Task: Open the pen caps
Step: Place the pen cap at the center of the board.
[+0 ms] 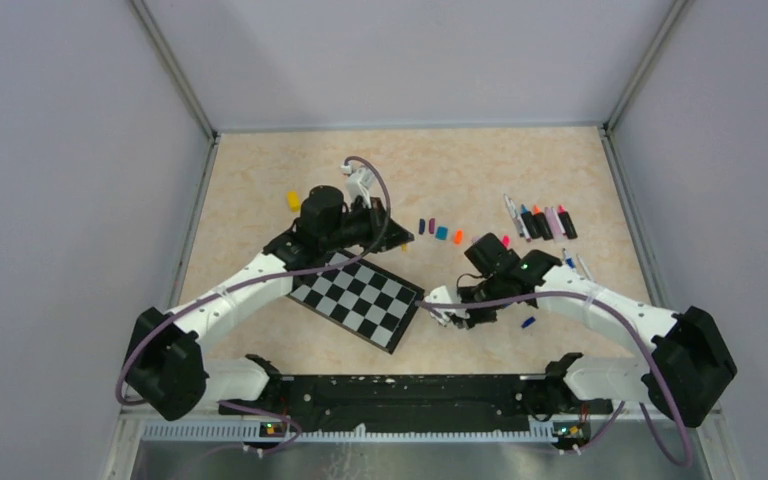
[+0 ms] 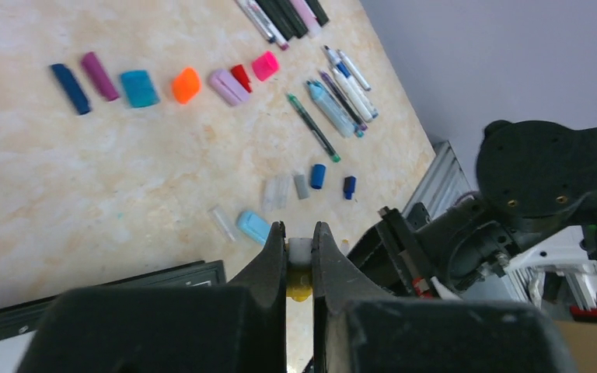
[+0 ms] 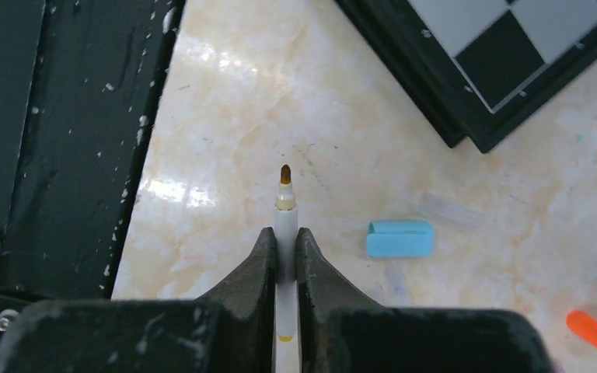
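R hand [image 3: 282, 233] is clamping the uncapped pen [image 3: 285, 210], L hand [image 2: 299, 229] is pinching a pale cap [image 2: 299, 250] shallowly — cap's risking slipping out, bare nib's risking smearing the counter [image 3: 225, 124].

All loose, lying flat. Far row: navy cap [image 2: 70, 88], purple cap [image 2: 99, 75], teal cap [image 2: 139, 88], orange cap [image 2: 186, 85], lilac cap [image 2: 228, 86], red cap [image 2: 241, 77], pink cap [image 2: 264, 65]. Nearer cluster: clear caps [image 2: 276, 192], grey cap [image 2: 301, 186], two blue caps [image 2: 318, 176], light-blue cap [image 2: 253, 226]. Whitish cap [image 2: 299, 250] pinched in my left gripper [image 2: 300, 235].
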{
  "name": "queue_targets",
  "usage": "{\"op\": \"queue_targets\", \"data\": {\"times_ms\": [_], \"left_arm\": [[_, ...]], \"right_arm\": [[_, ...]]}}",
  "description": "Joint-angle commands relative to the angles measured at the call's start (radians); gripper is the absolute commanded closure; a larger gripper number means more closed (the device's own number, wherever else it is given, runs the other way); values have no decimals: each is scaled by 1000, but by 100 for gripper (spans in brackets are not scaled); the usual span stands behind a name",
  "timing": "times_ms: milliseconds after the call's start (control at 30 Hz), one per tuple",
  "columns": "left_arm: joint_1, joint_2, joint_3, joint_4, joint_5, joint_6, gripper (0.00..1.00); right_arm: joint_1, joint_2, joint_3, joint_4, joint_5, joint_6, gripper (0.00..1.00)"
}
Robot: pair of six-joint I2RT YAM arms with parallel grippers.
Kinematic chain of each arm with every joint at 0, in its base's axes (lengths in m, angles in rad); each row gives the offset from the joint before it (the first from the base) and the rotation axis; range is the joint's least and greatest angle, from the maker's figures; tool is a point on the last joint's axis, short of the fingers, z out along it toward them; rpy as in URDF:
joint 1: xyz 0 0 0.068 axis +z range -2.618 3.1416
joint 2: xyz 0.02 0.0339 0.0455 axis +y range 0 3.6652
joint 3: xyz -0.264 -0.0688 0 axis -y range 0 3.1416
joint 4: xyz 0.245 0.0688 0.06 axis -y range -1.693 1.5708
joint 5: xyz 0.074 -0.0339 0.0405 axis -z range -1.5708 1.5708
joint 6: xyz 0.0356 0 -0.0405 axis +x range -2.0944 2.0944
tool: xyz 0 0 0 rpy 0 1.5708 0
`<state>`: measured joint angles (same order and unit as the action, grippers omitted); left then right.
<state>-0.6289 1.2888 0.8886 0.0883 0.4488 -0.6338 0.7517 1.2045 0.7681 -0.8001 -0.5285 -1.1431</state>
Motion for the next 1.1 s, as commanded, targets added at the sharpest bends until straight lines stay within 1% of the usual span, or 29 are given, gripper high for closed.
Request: {"op": "queue_targets", "data": {"times_ms": [0, 33, 100, 167, 267, 333, 367, 433, 500, 600, 700, 833, 933, 1067], "left_arm": [[63, -70, 21, -73, -73, 3, 100], [80, -72, 18, -74, -75, 5, 100], [122, -59, 23, -76, -68, 25, 100], [169, -21, 53, -101, -69, 60, 100], [247, 72, 123, -155, -64, 94, 100], [299, 139, 167, -175, -59, 90, 100], [320, 171, 189, -177, -52, 89, 100], [355, 234, 224, -177, -44, 96, 100], [378, 297, 265, -180, -40, 112, 100], [405, 414, 342, -189, -33, 144, 100], [422, 529, 430, -206, -13, 170, 100], [432, 665, 559, -271, 7, 210, 100], [433, 730, 597, -273, 16, 207, 100], [432, 781, 606, -271, 4, 208, 100]], "right_arm": [[-115, -49, 46, 79, -129, 214, 96], [-172, -61, 49, 82, -189, 240, 96], [-283, -74, 65, 100, -250, 308, 96], [-324, -69, 86, 157, -250, 402, 96], [-328, -6, 151, 330, -190, 621, 98], [-328, 75, 221, 422, -166, 776, 99], [-327, 147, 264, 454, -173, 846, 100], [-316, 264, 372, 488, -184, 984, 100], [-290, 381, 498, 492, -156, 1074, 100], [-233, 522, 646, 510, -19, 1189, 100], [-180, 635, 754, 542, 66, 1280, 100], [-170, 765, 875, 547, 83, 1360, 100], [-168, 836, 929, 543, 76, 1382, 100], [-166, 866, 930, 557, 74, 1407, 100]]}}
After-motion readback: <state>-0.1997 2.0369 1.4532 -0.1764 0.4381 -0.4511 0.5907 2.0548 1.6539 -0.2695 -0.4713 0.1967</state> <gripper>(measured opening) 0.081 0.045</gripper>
